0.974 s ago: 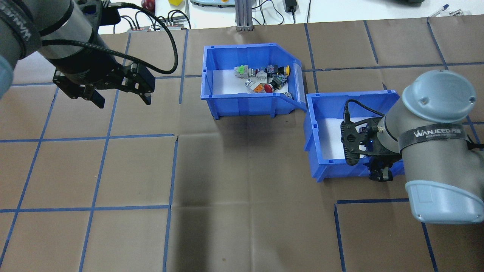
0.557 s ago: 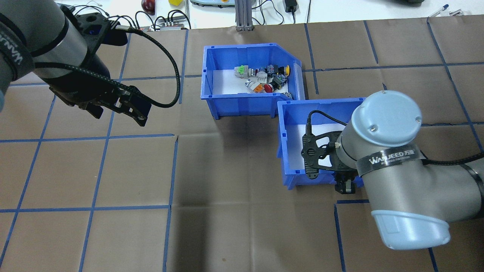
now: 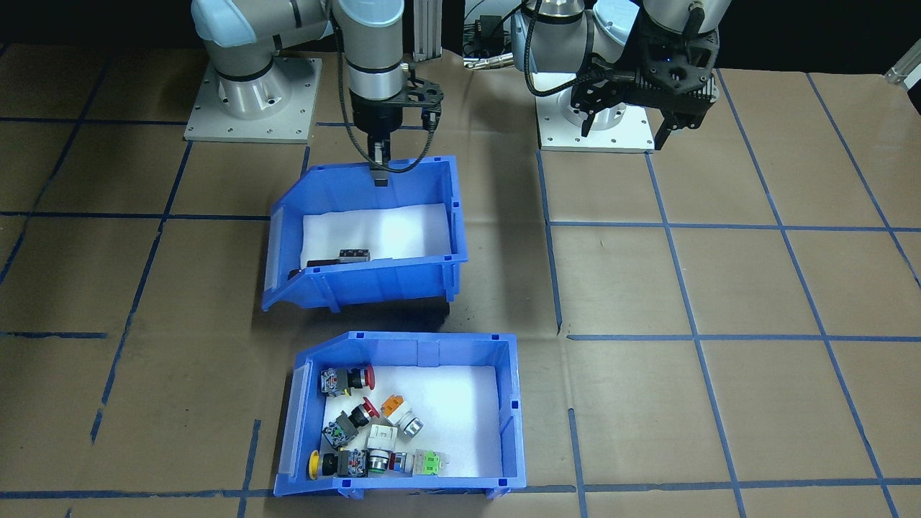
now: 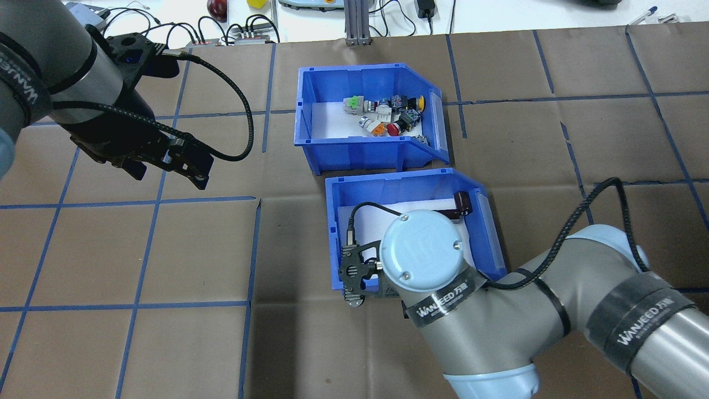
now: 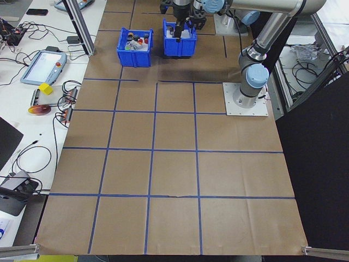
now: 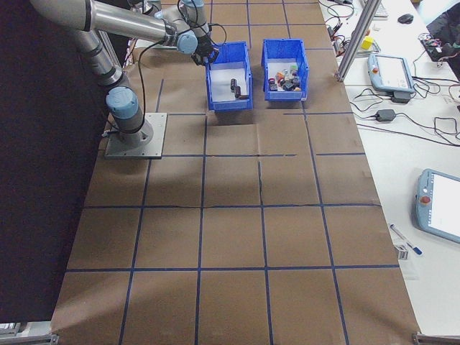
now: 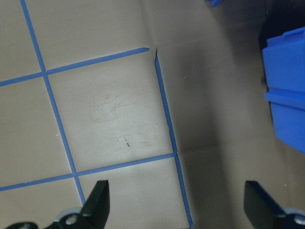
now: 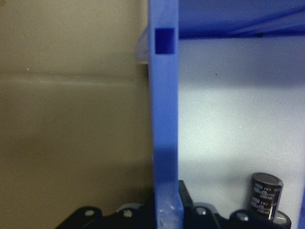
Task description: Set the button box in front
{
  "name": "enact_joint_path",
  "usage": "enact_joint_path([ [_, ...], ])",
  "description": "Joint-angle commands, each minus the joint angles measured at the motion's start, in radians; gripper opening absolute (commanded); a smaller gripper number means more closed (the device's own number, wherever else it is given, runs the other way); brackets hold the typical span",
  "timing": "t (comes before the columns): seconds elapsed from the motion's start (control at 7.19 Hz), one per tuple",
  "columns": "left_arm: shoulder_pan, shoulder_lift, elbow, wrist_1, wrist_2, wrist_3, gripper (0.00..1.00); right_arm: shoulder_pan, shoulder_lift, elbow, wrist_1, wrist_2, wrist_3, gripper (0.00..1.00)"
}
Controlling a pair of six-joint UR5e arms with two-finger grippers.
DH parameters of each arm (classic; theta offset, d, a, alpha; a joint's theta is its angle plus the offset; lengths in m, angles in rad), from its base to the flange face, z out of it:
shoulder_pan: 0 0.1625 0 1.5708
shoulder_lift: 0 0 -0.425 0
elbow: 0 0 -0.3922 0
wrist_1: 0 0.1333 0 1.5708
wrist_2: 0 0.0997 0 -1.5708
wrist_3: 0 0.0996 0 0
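Here the button box (image 4: pixel 370 119), a blue bin lined with white foam and holding a cluster of push-button switches (image 4: pixel 388 113) with red, orange, yellow and green caps, stands on the brown papered surface (image 4: pixel 166 332) at its far side from the robot, in the middle. Next to it, on the robot's side and just apart from it, sits a second blue bin (image 3: pixel 367 230) with the same white liner and a few dark cylindrical parts (image 3: pixel 345 255) along one wall. The right gripper (image 3: pixel 379 176) is at this second bin's robot-side wall, its fingers pinching that wall from both sides; the right wrist camera shows the blue wall running straight up between them and a dark capacitor (image 8: pixel 266 194) standing inside. The left gripper (image 4: pixel 166 166) hangs above bare paper well to the left of both bins, touching nothing, its fingers (image 7: pixel 97 202) spread wide.
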Motion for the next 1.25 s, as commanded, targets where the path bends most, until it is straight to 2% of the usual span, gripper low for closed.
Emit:
enact_joint_path([
  [0.0,0.005,-0.004,-0.002,0.002,0.002,0.005,0.99,0.060,0.074,-0.002,-0.053,-0.013,0.054,0.13],
  [0.28,0.005,-0.011,-0.003,0.002,0.005,0.005,0.99,0.058,0.072,-0.015,-0.043,-0.074,0.053,0.14],
  [0.83,0.005,-0.009,-0.003,0.002,0.008,0.002,0.99,0.058,0.076,-0.030,-0.035,-0.065,0.103,0.14],
  [0.97,0.005,-0.009,-0.003,0.002,0.009,0.004,0.99,0.060,0.076,-0.030,-0.034,-0.060,0.122,0.32],
  [1.11,0.005,-0.008,-0.003,0.000,0.009,0.004,0.99,0.060,0.077,-0.029,-0.034,-0.050,0.140,0.99],
])
